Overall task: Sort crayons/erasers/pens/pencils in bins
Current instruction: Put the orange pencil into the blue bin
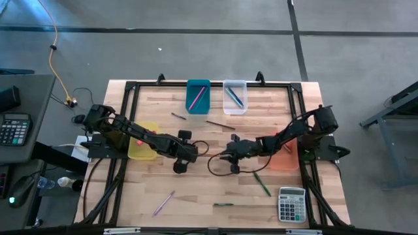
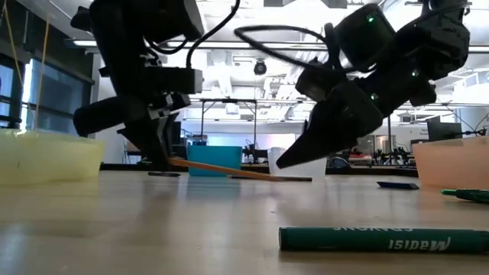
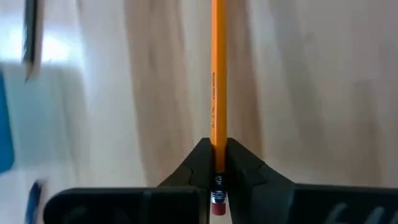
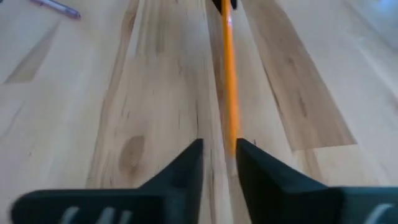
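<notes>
Pale butcher-block planks (image 1: 215, 189) make up the work surface, and a long thin orange wooden pencil (image 3: 217, 81) lies between the two arms at mid-table. The left gripper (image 3: 217, 171) is clamped on the pencil's eraser end, fingers pressed together around it. The right gripper (image 4: 219, 155) sits at the pencil's other end with its fingers parted, a gap between them and the pencil just beside one finger; I judge it is holding nothing.

Risks from here: the pencil is pinched only at one end, so lifting it could let the long free end swing or pivot out of the grip. In the low view the pencil slants with its far tip on the table, so a sideways drag could lever it loose. The right gripper is close enough to knock it.

Far off, the teal translucent plastic bin (image 1: 198, 95) and clear plastic bin (image 1: 234, 96) already hold sticks; the yellow bin (image 1: 143, 147) sits under the left arm.
</notes>
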